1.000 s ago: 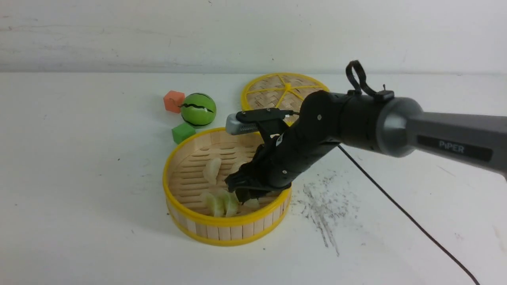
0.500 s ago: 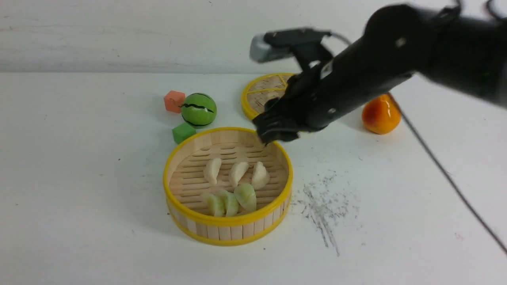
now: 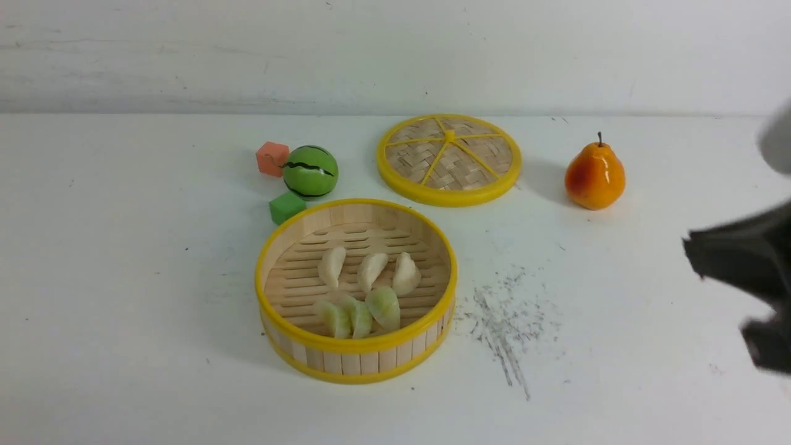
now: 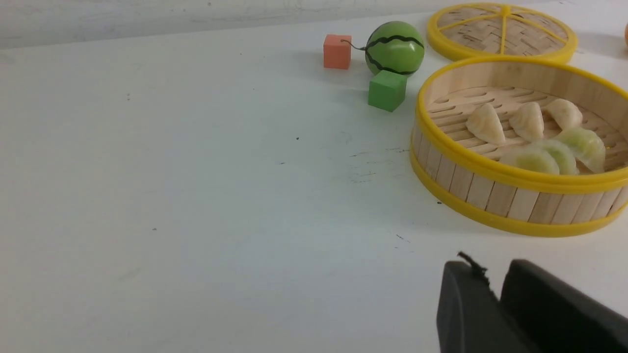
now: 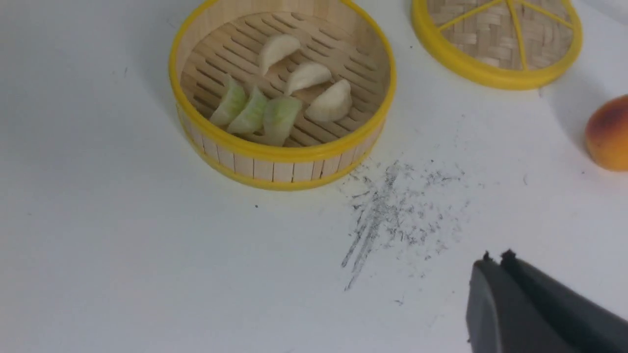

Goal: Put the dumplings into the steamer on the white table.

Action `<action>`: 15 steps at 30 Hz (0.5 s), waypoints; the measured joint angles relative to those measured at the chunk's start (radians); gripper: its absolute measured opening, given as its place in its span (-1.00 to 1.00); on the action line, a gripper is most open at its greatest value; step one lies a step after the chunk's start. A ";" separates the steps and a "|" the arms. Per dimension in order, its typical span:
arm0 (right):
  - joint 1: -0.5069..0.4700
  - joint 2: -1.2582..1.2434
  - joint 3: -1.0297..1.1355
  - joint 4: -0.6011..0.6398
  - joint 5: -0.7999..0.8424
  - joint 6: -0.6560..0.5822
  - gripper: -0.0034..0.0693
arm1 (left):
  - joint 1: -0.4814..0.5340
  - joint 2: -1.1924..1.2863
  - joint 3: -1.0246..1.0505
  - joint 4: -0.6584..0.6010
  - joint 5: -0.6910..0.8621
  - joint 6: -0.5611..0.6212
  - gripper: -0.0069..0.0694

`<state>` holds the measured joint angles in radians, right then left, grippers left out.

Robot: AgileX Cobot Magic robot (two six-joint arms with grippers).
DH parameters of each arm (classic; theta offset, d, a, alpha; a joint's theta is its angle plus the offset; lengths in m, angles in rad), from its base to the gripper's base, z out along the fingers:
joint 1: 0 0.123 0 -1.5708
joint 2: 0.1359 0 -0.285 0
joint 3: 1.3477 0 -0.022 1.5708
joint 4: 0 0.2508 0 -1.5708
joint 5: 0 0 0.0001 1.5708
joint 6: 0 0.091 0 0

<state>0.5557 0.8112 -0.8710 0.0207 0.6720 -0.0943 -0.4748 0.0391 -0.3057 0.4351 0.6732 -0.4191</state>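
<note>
Since a second ago the right arm has pulled out of the steamer [image 3: 356, 290] and swung away to the table's 3 o'clock edge, where it shows only as a dark blur; the pear [image 3: 594, 175] and the whole woven lid [image 3: 449, 159], hidden behind it before, are now uncovered. In the right wrist view the right gripper [image 5: 495, 259] hangs over bare white table [image 3: 123, 278] with its fingers pressed together and nothing between them. The left gripper [image 4: 483, 274] hangs well above bare table, away from the basket, its fingers nearly together with a thin gap, empty.

Around the steamer: a green cube [image 3: 286, 207] lies just off its rim at 10 o'clock, a toy watermelon [image 3: 310, 171] and an orange cube [image 3: 272, 158] beyond that, the lid at 1 o'clock, the pear well off at 2 o'clock, and grey scuff marks [image 3: 503, 321] at 3 to 4 o'clock. Nothing stands over the basket.

All six dumplings [image 3: 364, 290] lie on the slatted floor inside the steamer: three cream ones in a row toward 12 o'clock, three pale green ones bunched touching each other toward 6 o'clock. The basket stands upright, bamboo wall between yellow rims.
</note>
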 joint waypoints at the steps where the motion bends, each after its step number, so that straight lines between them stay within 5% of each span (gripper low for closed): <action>1: 0.000 -0.079 0.093 -0.005 -0.086 0.001 -0.94 | 0.000 0.000 0.000 0.000 0.000 0.000 -0.51; 11: 0.000 -0.573 0.720 -0.011 -0.816 0.002 -0.92 | 0.000 0.000 0.000 0.000 0.000 0.000 -0.48; 15: 0.000 -0.709 0.872 -0.021 -0.944 0.002 -0.91 | 0.000 0.000 0.000 0.000 0.000 0.000 -0.48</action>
<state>0.5557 0.1026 0.0008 0.0000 -0.2716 -0.0924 -0.4748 0.0391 -0.3057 0.4351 0.6732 -0.4191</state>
